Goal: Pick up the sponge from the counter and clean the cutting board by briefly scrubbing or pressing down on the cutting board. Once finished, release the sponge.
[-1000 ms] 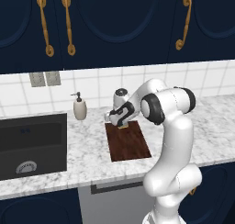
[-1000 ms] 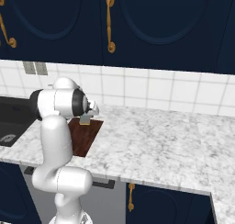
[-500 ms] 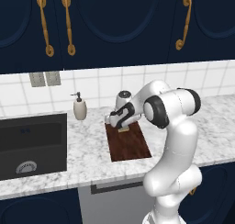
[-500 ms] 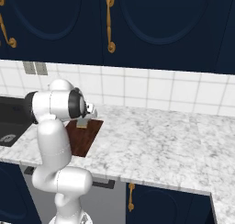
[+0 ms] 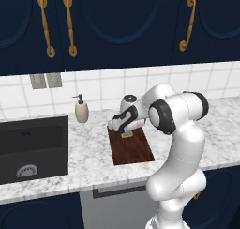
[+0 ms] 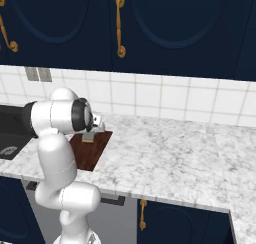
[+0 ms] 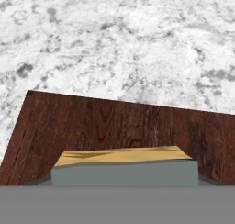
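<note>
Arm: the white Franka arm is rising from the base at the counter's front edge and bending forward and down over the worktop, its dark wrist hanging low over the far end of the board.

Gripper: the gripper is pointing down at the board's far edge; its fingertips are hidden behind the block, so the spread of the jaws cannot be read directly, but it appears to be gripping the sponge.

Sponge: the sponge is sitting right under the hand in the hand view, yellow face and grey-green side showing; from the left base view the sponge is lying at or just above the board's far edge, and contact cannot be confirmed.

Cutting board: the cutting board is lying flat on the counter, its near short edge close to the counter's front edge, its far end under the hand.

Counter: the counter is running on past the board to the tiled wall.

Step in hand: judging by the pose, the sponge is being brought down onto the board for the scrub.

Next move: pressing it firmly onto the wood, a short rub, then parting the fingers to leave it there.

Beyond: a soap dispenser is standing near the counter's back edge, beside the black sink.
</note>
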Controlling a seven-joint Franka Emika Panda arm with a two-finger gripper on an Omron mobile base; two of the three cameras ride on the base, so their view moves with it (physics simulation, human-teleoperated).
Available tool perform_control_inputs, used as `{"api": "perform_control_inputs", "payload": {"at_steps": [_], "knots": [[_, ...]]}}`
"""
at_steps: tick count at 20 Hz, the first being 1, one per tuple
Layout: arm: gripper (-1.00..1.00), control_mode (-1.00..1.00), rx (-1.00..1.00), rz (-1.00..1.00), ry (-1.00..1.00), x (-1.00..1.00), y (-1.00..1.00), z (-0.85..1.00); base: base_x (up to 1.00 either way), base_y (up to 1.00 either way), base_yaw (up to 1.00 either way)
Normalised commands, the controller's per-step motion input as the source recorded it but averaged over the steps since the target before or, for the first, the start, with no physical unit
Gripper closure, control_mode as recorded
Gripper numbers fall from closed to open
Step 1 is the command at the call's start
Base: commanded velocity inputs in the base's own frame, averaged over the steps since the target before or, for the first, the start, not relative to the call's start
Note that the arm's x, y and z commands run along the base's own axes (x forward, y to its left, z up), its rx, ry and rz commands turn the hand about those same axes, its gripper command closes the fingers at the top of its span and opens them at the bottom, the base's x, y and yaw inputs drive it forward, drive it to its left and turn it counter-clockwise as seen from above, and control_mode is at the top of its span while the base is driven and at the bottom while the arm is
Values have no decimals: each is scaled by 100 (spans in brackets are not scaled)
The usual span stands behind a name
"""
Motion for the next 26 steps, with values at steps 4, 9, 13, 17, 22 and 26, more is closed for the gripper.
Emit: {"api": "perform_control_inputs", "payload": {"at_steps": [4, 9, 13, 17, 22, 26], "knots": [[100, -100, 1, -1, 0, -58, 0, -8, 0, 0, 0], [100, -100, 0, -1, 10, -51, 0, -32, 0, 0, 0], [100, -100, 0, -1, 29, -26, 0, -49, 0, 0, 0], [100, -100, 0, -2, 28, -40, 0, -54, 0, 0, 0], [100, -100, 2, -1, 5, -81, 0, -53, 0, 0, 0], [100, -100, 1, 0, -4, -90, 0, -74, 0, 0, 0]]}}
